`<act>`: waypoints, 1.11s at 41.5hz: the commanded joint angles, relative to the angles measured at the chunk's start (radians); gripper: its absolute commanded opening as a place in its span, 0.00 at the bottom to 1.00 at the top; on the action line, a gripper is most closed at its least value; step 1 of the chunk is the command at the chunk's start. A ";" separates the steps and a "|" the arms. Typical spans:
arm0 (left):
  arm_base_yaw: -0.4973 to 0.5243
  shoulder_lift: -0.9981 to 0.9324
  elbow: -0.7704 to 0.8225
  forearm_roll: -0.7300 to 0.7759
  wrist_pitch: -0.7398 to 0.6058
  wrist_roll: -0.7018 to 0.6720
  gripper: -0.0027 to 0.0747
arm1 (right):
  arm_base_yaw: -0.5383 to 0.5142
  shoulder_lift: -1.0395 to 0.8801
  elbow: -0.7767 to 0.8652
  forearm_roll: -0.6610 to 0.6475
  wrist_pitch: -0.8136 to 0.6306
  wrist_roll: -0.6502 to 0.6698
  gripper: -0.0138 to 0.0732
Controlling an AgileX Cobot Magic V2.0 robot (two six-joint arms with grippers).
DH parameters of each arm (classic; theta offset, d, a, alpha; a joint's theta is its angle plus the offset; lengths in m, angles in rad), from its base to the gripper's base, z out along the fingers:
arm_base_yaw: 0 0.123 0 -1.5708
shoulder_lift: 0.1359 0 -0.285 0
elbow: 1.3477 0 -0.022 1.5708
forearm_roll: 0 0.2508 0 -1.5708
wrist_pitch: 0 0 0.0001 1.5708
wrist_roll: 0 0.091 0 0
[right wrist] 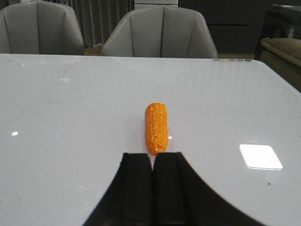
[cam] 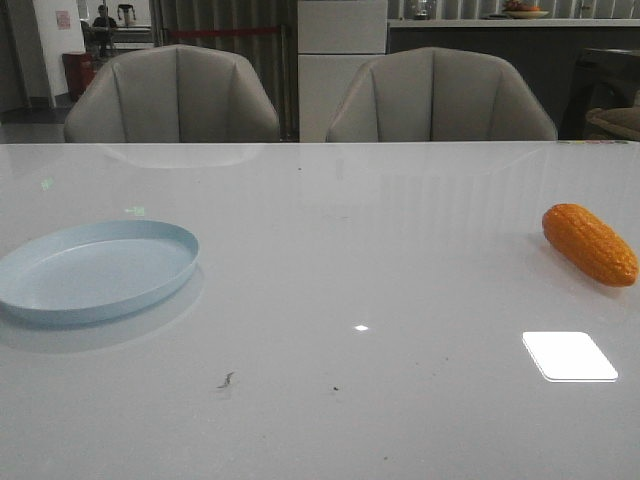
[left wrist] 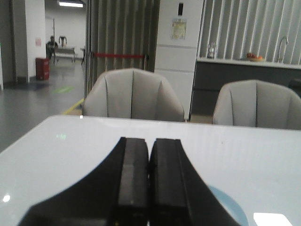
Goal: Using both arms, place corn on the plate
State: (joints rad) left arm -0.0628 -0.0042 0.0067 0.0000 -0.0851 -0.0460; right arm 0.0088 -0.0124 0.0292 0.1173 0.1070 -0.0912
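While the corn (cam: 590, 244) lay on its side near the right edge of the white table (cam: 330, 260), the plate (cam: 95, 271) sat well apart from it on the left side, with nothing on it. In the front view neither arm showed. The corn's length ran at a slant there, its narrower tip toward the near right. In the right wrist view the corn (right wrist: 156, 128) lay just ahead of the right end effector (right wrist: 152, 162), whose two black fingers were pressed together with nothing between them, the cob's near end close to their tips but not gripped. The left end effector (left wrist: 149, 146) likewise had its fingers pressed together and held nothing; a pale blue sliver of the plate (left wrist: 230, 207) showed just beside it. Two grey chairs (cam: 175, 95) stood behind the far edge of the table, and a bright patch of reflected light (cam: 569, 355) lay on the tabletop nearer than the corn.
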 commanded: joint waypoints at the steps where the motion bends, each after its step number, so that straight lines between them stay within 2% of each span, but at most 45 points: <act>1: 0.001 0.002 0.035 0.000 -0.185 -0.005 0.16 | -0.003 -0.021 -0.022 0.002 -0.153 -0.008 0.22; 8: 0.001 0.002 -0.018 0.000 -0.208 -0.005 0.16 | -0.003 -0.021 -0.060 0.004 -0.304 0.015 0.22; 13: 0.001 0.007 -0.118 0.027 -0.189 -0.005 0.16 | -0.003 -0.016 -0.187 0.004 -0.241 0.015 0.22; 20: 0.001 0.064 -0.304 0.137 -0.100 -0.005 0.16 | -0.003 0.072 -0.410 0.003 -0.113 0.015 0.22; 36: 0.001 0.510 -0.654 0.192 -0.092 -0.005 0.16 | -0.003 0.510 -0.703 0.003 -0.107 0.014 0.22; 46: 0.001 0.770 -0.704 0.185 -0.092 -0.005 0.16 | -0.003 0.757 -0.742 0.003 -0.134 0.014 0.22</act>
State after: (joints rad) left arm -0.0628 0.7021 -0.6590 0.1932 -0.1194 -0.0460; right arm 0.0088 0.6799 -0.6738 0.1190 0.0651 -0.0787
